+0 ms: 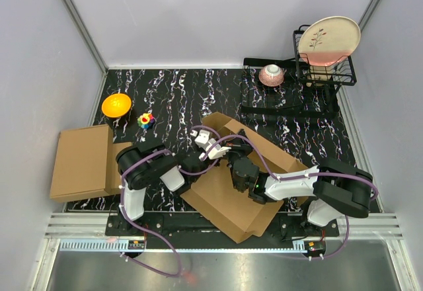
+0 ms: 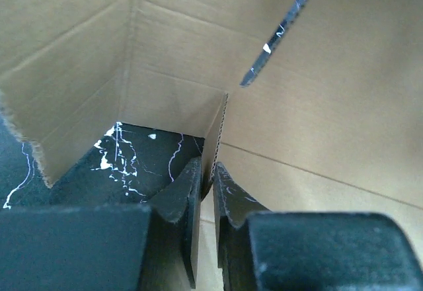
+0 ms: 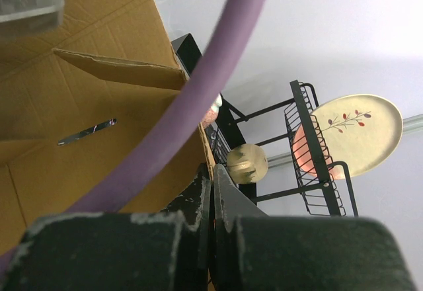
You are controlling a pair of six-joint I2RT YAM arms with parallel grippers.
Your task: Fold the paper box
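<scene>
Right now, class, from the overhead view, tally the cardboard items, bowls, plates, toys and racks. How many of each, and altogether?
Cardboard: 2 (paper box, stack of closed boxes taken as one)
Bowls: 2 (orange bowl, pink-and-white bowl)
Plates: 1 (floral plate)
Toys: 1 (multicoloured toy)
Racks: 1 (black dish rack)
Total: 7
</scene>
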